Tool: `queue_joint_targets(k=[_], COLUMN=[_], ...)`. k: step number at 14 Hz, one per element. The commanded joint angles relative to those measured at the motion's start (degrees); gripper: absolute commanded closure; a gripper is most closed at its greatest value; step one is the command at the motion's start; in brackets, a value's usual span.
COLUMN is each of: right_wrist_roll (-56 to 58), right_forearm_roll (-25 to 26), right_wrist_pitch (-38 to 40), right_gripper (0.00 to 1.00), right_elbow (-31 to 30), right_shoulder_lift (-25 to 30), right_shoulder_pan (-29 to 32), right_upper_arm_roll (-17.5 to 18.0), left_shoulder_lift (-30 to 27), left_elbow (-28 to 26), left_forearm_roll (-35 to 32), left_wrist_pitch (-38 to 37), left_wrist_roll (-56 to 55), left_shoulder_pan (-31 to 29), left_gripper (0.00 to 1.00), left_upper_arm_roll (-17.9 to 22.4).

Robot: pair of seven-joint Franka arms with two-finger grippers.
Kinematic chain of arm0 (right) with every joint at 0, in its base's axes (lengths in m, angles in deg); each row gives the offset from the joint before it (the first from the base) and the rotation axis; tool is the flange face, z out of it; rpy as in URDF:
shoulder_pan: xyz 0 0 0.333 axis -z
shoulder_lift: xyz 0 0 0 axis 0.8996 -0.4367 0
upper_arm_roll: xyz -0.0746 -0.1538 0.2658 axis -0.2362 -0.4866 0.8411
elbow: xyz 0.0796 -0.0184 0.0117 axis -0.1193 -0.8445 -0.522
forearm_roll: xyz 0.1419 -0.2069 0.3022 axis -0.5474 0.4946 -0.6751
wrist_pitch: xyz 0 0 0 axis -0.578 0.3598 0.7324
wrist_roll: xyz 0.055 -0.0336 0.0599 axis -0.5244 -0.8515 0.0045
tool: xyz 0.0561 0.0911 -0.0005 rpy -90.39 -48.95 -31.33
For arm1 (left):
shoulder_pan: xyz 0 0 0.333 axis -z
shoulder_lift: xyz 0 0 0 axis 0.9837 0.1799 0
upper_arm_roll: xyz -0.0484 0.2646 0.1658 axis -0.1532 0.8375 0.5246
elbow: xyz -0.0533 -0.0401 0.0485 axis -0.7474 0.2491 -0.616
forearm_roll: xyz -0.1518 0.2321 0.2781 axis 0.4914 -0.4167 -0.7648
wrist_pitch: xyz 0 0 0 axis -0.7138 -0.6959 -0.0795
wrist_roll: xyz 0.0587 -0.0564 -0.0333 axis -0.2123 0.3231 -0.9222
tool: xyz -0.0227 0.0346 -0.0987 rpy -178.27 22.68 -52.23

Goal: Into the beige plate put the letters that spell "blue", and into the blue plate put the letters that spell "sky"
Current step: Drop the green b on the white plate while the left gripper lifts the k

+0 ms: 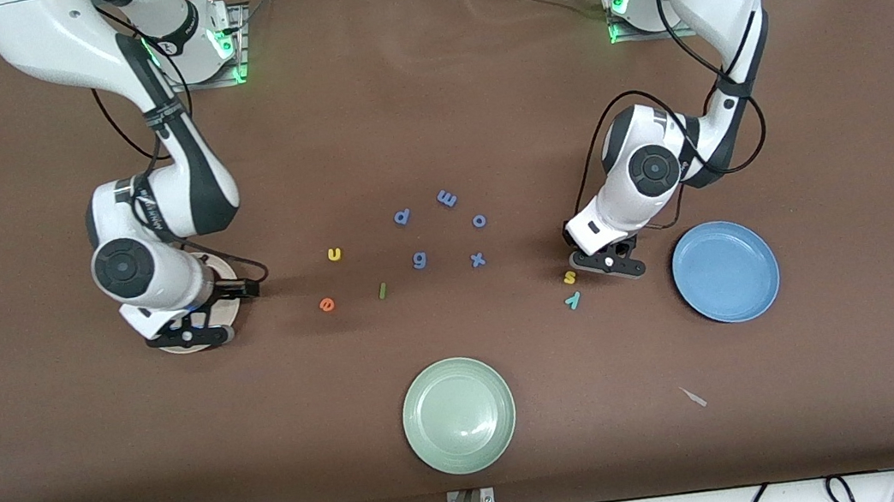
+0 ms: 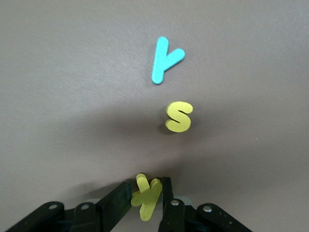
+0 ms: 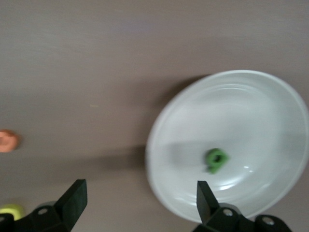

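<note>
My left gripper (image 2: 147,194) is shut on a yellow k (image 2: 148,198), low at the table (image 1: 606,261) beside the blue plate (image 1: 724,271). Close by on the table lie the yellow s (image 2: 179,116) (image 1: 570,276) and the teal y (image 2: 165,59) (image 1: 573,300). My right gripper (image 3: 140,198) (image 1: 188,333) stands open over the edge of the beige plate (image 3: 161,130) (image 1: 224,273). In that plate lies the green b (image 3: 216,160). The yellow u (image 1: 334,254), orange e (image 1: 326,304) and green l (image 1: 382,291) lie on the table between the two arms.
Blue letters p (image 1: 402,216), m (image 1: 447,197), o (image 1: 479,221), g (image 1: 419,261) and x (image 1: 478,260) lie scattered mid-table. A pale green plate (image 1: 458,414) sits nearer the front camera. A small scrap (image 1: 693,396) lies near the blue plate.
</note>
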Motion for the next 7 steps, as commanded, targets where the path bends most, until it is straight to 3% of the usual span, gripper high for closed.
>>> queue_joint_targets(k=[1, 4, 7], right_wrist_roll=[-7.8, -17.2, -24.1], right_forearm_roll=[-1.5, -2.9, -2.9], right_wrist_pitch=[1.2, 1.3, 0.5], right_gripper=[0.0, 0.0, 0.0], right_elbow=[6.1, 13.2, 15.9], right_shoulder_lift=[-4.2, -9.0, -12.0], right_shoulder_pan=[0.1, -0.1, -3.3], right_upper_arm_roll=[4.2, 9.1, 9.3], left_shoulder_lift=[-4.6, -11.0, -13.5], left_elbow=[-1.7, -2.0, -4.3], left_forearm_roll=[-1.1, -1.1, -1.1], left_wrist_pitch=[-3.1, -7.9, -10.8], left_wrist_roll=[1.5, 3.9, 14.8], left_shoulder_pan=[-0.9, -6.0, -13.3], left_gripper=[1.0, 1.0, 1.0], left_upper_arm_roll=[0.3, 0.3, 0.3])
